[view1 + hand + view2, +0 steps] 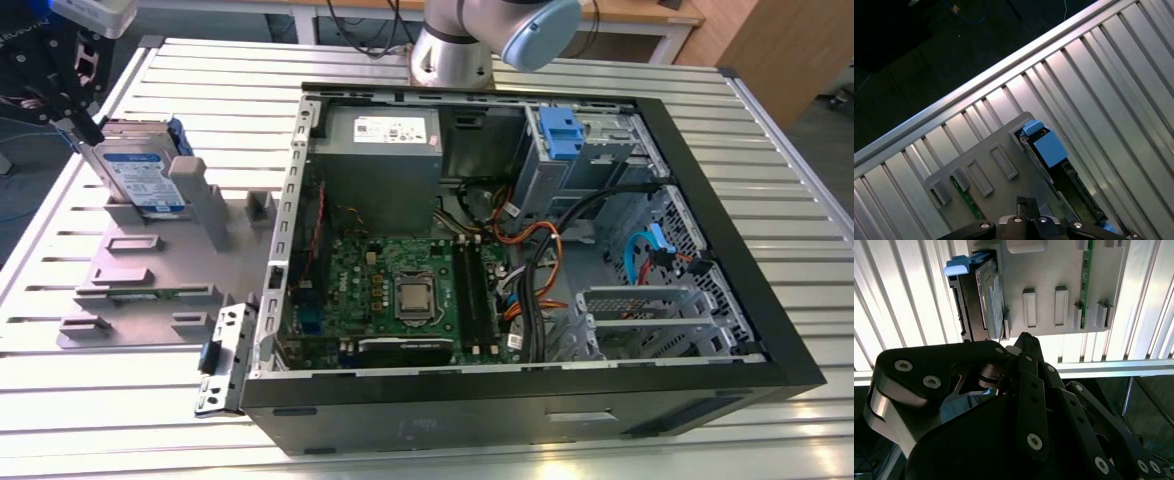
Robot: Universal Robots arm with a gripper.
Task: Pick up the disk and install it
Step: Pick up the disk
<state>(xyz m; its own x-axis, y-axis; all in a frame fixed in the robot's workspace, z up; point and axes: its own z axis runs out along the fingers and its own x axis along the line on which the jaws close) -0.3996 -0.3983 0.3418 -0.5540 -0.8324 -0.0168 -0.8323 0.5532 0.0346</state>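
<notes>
The disk (138, 170) is a silver drive with a white-and-blue label and a blue side bracket. It stands on edge in a slot of the grey fixture plate (134, 280) at the exterior view's left. My black gripper (84, 126) hangs close beside the disk's upper edge, on its side away from the computer case. The fingertips are together with nothing held, and I cannot tell if they touch the disk. In both wrist views the gripper's own links sit in the foreground and the disk (989, 295) (1054, 155) stands just beyond the fingertips (1026, 338) (1026, 204).
An open computer case (747, 300) lies on the slatted metal table (200, 70), with a power-supply box (380, 140), motherboard, cables and a drive bay with a blue latch (561, 130). The arm's base (454, 50) stands behind the case. A green memory stick (147, 292) lies in the fixture.
</notes>
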